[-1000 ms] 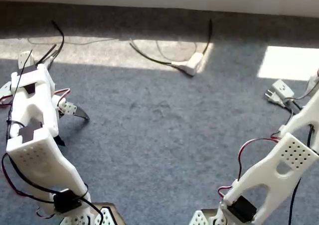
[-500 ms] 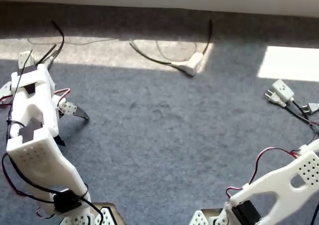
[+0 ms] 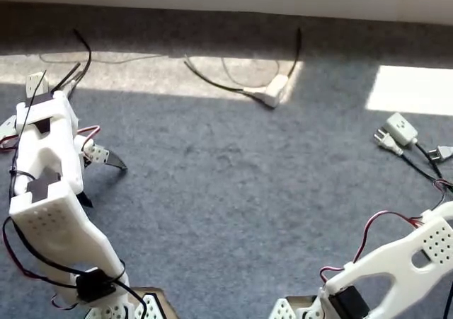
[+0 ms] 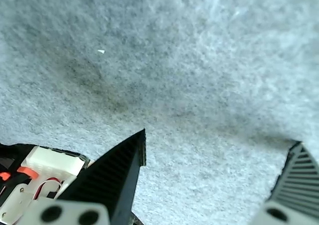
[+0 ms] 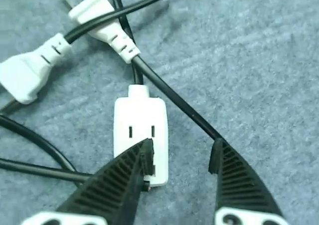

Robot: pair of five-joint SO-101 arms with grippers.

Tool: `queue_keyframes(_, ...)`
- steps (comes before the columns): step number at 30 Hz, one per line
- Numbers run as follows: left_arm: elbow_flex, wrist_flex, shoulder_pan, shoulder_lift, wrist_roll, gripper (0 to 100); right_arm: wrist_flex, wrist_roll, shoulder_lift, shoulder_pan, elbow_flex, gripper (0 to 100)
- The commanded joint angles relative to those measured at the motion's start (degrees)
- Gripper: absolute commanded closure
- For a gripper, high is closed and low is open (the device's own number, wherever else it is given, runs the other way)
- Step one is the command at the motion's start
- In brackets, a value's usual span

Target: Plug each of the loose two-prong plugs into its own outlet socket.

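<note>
Within the last second the right arm (image 3: 403, 266) has swung back from the cluster of cords at 3 o'clock on the grey carpet (image 3: 233, 192) toward its base at 5 o'clock. Now open to the high view are a white outlet socket (image 3: 400, 126), a two-prong plug (image 3: 385, 141) just beside it at its 7 o'clock, and a second plug (image 3: 440, 151), which the arm had covered, near it at 4 o'clock, all on black cables. Both plugs lie loose, so nothing has been mated there yet. I judge the arm to be lining up afresh rather than finishing. Seen from its wrist, the right hand (image 5: 182, 147) is partly open with nothing in it. Its jaws stand to either side of a black cable (image 5: 174, 103) that runs past the socket's corner, and one jaw overlaps the socket's near end in the picture. The socket's two slots face the camera. The left arm (image 3: 49, 184) has not moved at 9 o'clock, and the left hand (image 4: 222, 140) is wide open and empty above bare carpet. What looks like a second socket (image 3: 276, 89) lies at 12 o'clock, well apart from the plugs. No brand, label or other writing can be read on any socket or plug.
</note>
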Motion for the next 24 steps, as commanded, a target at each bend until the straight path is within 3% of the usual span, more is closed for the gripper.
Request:
queue_keyframes(1,-0.13,-0.35,1.36,-0.22,0.26,58,5.93,0.35,0.31,-4.00,-3.12,79.3)
queue_keyframes(7,-0.13,-0.35,1.27,-0.22,0.26,58,6.90,0.35,0.48,-5.93,-4.70,79.3)
queue_keyframes(13,-0.13,-0.35,1.36,-0.22,0.26,58,1.27,0.53,4.70,-3.56,-5.14,79.4)
queue_keyframes(19,-0.13,-0.35,1.36,-0.22,0.26,58,-4.26,0.70,5.05,-1.71,-6.02,95.7)
queue_keyframes(24,-0.13,-0.35,1.45,-0.22,0.26,58,0.13,0.53,-1.36,-1.98,-13.14,95.0)
